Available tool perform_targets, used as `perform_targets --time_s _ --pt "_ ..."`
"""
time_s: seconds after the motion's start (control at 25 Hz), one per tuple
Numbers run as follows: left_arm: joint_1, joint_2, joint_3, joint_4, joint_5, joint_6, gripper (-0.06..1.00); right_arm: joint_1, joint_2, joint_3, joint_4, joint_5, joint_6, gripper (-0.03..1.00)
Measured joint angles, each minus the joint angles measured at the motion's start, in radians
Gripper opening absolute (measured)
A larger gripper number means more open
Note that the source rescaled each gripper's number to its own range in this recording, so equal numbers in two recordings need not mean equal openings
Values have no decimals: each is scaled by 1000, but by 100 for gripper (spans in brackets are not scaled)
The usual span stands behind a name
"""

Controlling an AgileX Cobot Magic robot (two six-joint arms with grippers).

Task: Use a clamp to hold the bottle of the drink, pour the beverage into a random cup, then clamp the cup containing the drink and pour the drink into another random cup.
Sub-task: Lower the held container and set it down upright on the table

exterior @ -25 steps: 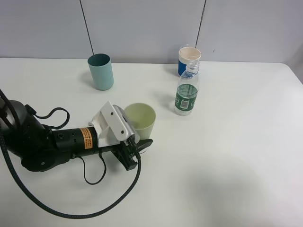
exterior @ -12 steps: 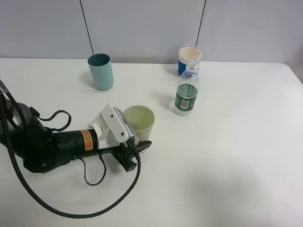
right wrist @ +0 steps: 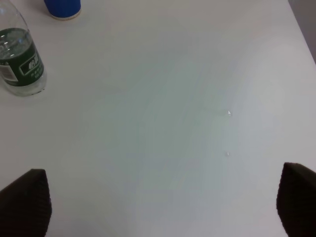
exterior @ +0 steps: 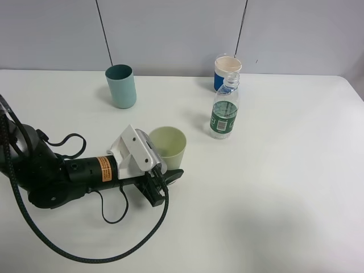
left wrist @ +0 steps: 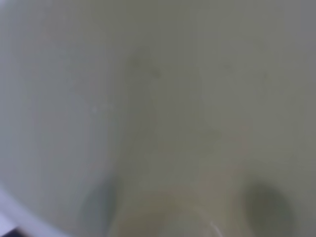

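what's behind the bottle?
The blue cup with a cream rim stands behind the bottle, near the wall. The bottle's neck covers part of its front; its inside cannot be seen.

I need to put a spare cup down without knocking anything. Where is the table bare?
Bare: the table's right half, right of the bottle, and the front strip. Crowded: front left, where the left tool sits against the yellow-green cup. The teal cup and blue cup line the back.
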Motion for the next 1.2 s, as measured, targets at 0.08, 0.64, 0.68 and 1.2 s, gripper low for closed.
perform_targets --time_s 0.08,0.64,0.68,1.2 --pt "0 2 -10 0 0 0 4 0 0 0 0 0 0 82" --pt "0 41 -21 0 -7 0 4 0 0 0 0 0 0 82" --pt "0 48 -21 1 -13 0 4 0 0 0 0 0 0 82" --pt "0 56 -21 2 -30 1 4 0 0 0 0 0 0 82"
